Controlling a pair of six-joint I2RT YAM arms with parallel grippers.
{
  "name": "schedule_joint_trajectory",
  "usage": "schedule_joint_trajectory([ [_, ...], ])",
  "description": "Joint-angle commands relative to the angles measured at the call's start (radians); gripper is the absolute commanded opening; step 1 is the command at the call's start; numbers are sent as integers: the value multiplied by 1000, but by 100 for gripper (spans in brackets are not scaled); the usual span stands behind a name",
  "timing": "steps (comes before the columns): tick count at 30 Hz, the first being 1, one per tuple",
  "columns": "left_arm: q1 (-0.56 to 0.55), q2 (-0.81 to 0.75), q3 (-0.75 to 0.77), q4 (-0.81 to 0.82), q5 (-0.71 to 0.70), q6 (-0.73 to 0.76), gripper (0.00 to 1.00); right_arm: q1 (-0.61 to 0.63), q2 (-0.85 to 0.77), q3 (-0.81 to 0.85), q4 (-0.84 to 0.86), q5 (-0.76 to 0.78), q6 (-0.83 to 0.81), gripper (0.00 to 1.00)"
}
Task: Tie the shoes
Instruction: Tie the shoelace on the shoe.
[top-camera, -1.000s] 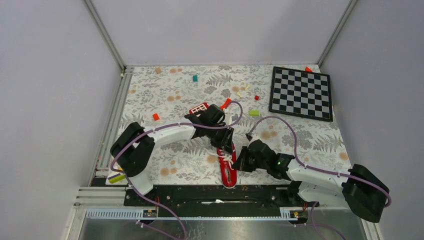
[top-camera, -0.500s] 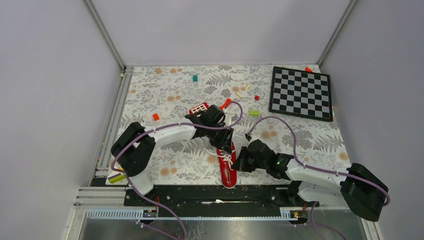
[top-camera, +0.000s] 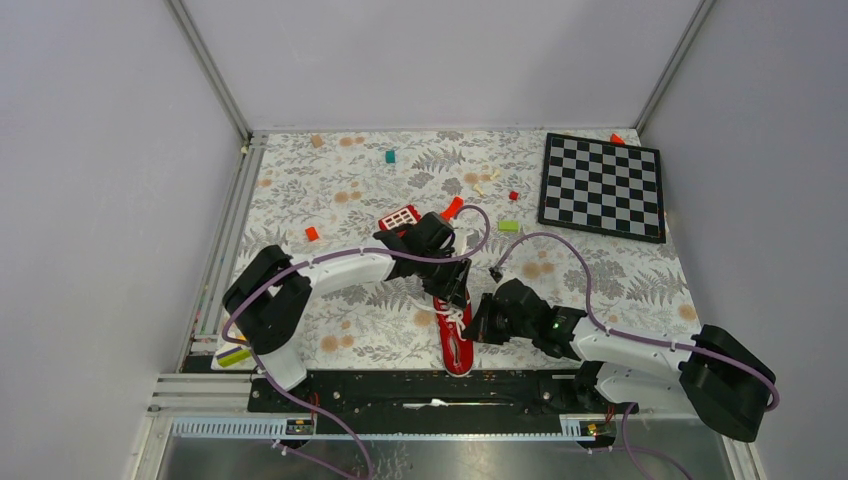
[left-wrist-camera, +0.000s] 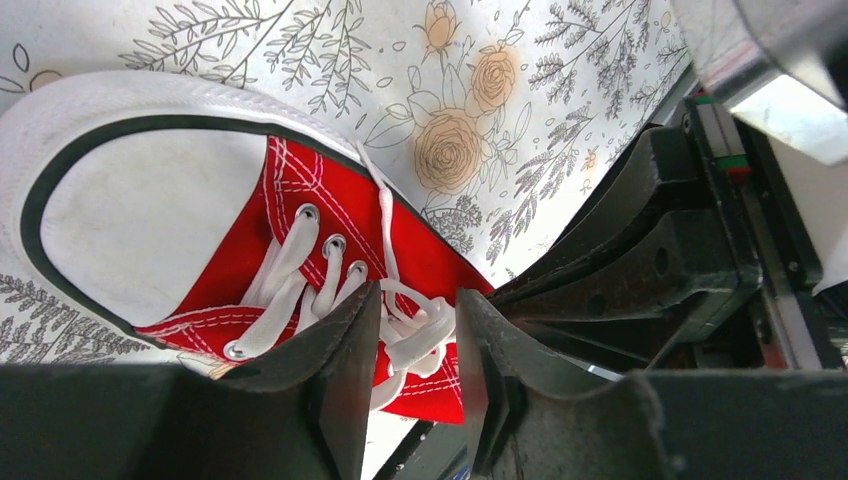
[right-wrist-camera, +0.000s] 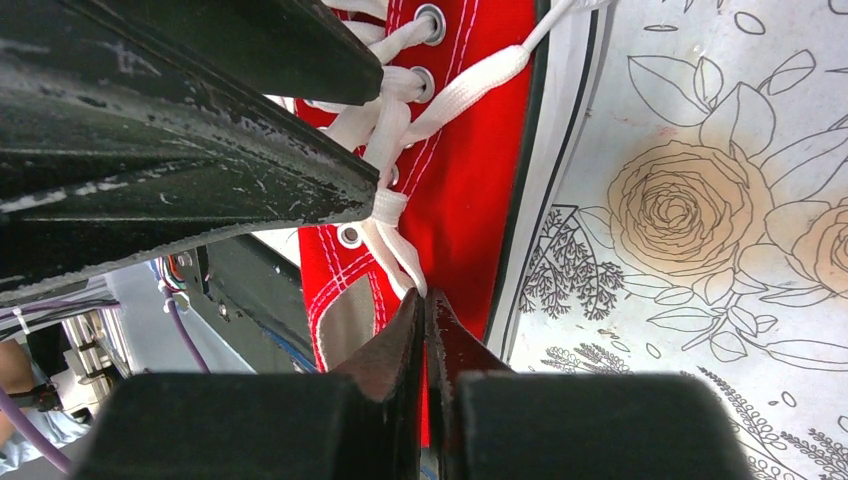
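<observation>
The red sneaker (top-camera: 457, 348) lies at the bench's (top-camera: 350, 330) near edge (far end hidden beneath the left arm). The right claw (right-wrist-camera: 425, 300) is closed, nipping a white lace (right-wrist-camera: 470, 85). Beyond it, the left claw (left-wrist-camera: 418, 296) stands parted, lace loops between its fingers.

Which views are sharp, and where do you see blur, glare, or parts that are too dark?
Top external: even soft light, all sharp, no glare on the chessboard. Left wrist: the shoe is sharp; the metal part at top right is blurred and bright. Right wrist: laces and rose print sharp; the right claw is dark and soft.
</observation>
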Motion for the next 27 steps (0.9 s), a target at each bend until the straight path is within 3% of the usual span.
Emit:
schedule_joint_trajectory([
  [1, -7, -27, 48, 22, -36, 10, 36, 0, 14, 14, 14, -21, -11, 0],
  [11, -33, 16, 74, -28, -72, 35, 29, 0, 19, 14, 21, -24, -10, 0],
  [27, -71, 63, 123, -108, -166, 68, 26, -1, 23, 16, 25, -24, -9, 0],
])
